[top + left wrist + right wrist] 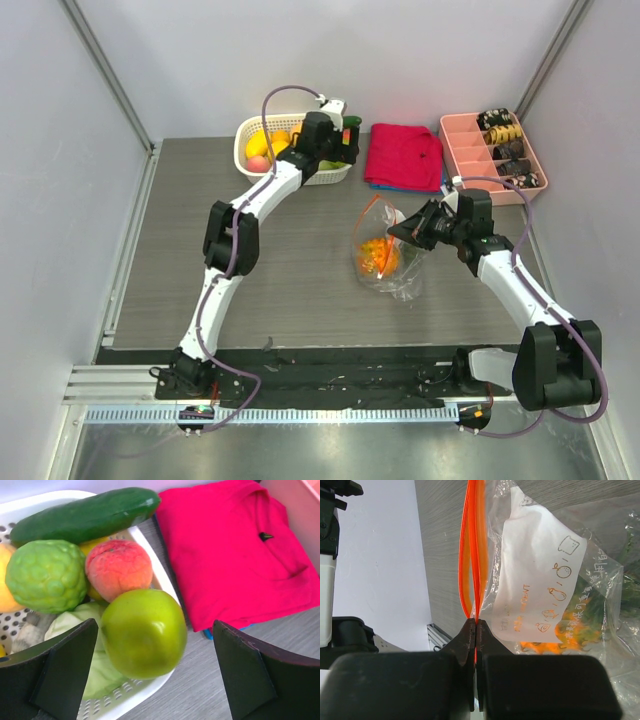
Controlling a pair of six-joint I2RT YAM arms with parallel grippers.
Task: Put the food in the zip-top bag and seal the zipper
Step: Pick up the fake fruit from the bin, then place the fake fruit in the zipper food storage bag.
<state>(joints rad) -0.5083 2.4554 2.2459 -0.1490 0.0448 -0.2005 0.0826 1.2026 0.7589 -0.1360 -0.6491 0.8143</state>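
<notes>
The zip-top bag (pixel 388 262) lies mid-table, with a frilly orange food piece (pixel 377 256) inside it. My right gripper (pixel 410 230) is shut on the orange-red zipper (pixel 473 555) at the bag's mouth. Beyond the jaws the two strips bow apart. The whitish label (pixel 540 580) and the orange piece (pixel 570 636) show through the plastic. At the back, my left gripper (pixel 337 138) hovers open over the white basket (pixel 246 128). A green apple (pixel 144 632) sits between its fingers (pixel 65 672), untouched. A pink peach (pixel 118 567) lies just behind it.
The basket (pixel 152 550) also holds a cucumber (pixel 85 516), a bumpy green fruit (pixel 46 575) and yellow pieces (pixel 264 143). A folded red cloth (pixel 404 156) lies to its right. A pink compartment tray (pixel 470 152) stands at the back right.
</notes>
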